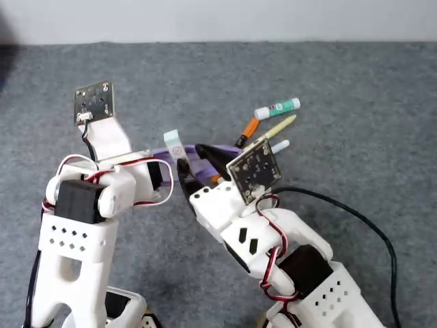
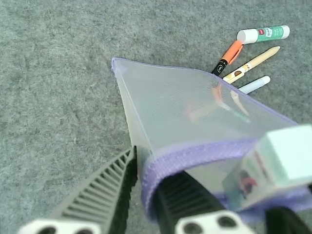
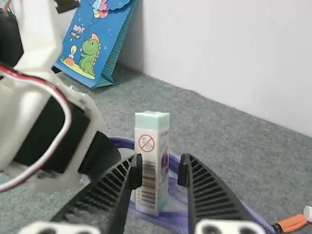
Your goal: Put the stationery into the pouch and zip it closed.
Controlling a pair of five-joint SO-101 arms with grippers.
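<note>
A translucent pouch [image 2: 190, 107] with a purple zip rim [image 1: 205, 154] lies mid-table, its mouth lifted. My left gripper [image 2: 148, 197] is shut on that rim, near one end of the mouth. My right gripper [image 3: 158, 170] is part open at a pale green eraser [image 3: 152, 161], upright just over the pouch's mouth. The eraser [image 1: 172, 142] pokes up between both arms. Beyond the pouch's far end lie a glue stick [image 1: 277, 108], an orange pen [image 1: 248, 131], a beige pen [image 1: 276, 128] and a white pen [image 1: 280, 145].
Grey carpet [image 1: 355, 89] covers the table, with bare room at the back and right. A black cable [image 1: 355, 219] runs from the right arm's base. A blue gift bag [image 3: 95, 44] leans on the white wall behind.
</note>
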